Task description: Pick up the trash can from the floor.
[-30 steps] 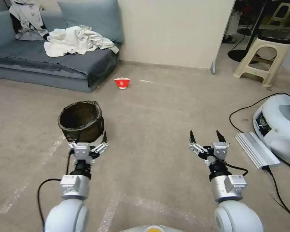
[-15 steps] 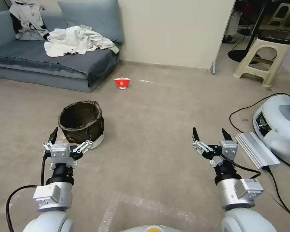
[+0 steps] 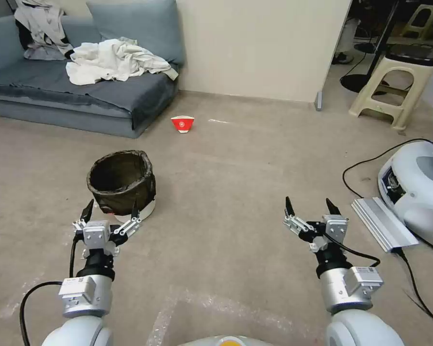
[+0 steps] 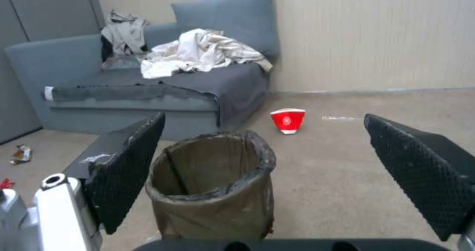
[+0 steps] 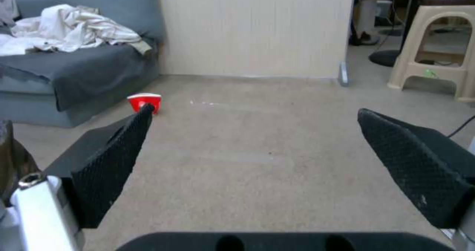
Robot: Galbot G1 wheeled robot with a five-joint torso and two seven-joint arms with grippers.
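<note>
The trash can (image 3: 121, 182) stands upright on the carpeted floor (image 3: 235, 163); it is a small round white bin with a dark bag folded over its rim. My left gripper (image 3: 111, 209) hovers open just short of its near side, fingertips higher than the can's rim and apart from it. In the left wrist view the trash can (image 4: 218, 184) sits ahead, closer to one finger of the open left gripper (image 4: 265, 121). My right gripper (image 3: 309, 203) is open over bare carpet well to the right, and the right wrist view shows nothing between the right gripper (image 5: 256, 111) fingers.
A red-and-white paper cup (image 3: 182, 124) lies beyond the can near the grey sofa (image 3: 82, 96) piled with clothes. At the right are a white machine (image 3: 418, 187) with a black cable, a flat grey panel (image 3: 377, 222) and a beige stool (image 3: 394, 86).
The left gripper pulled back from the can's near rim, swung left, then came a little right. The right gripper shifted only slightly.
</note>
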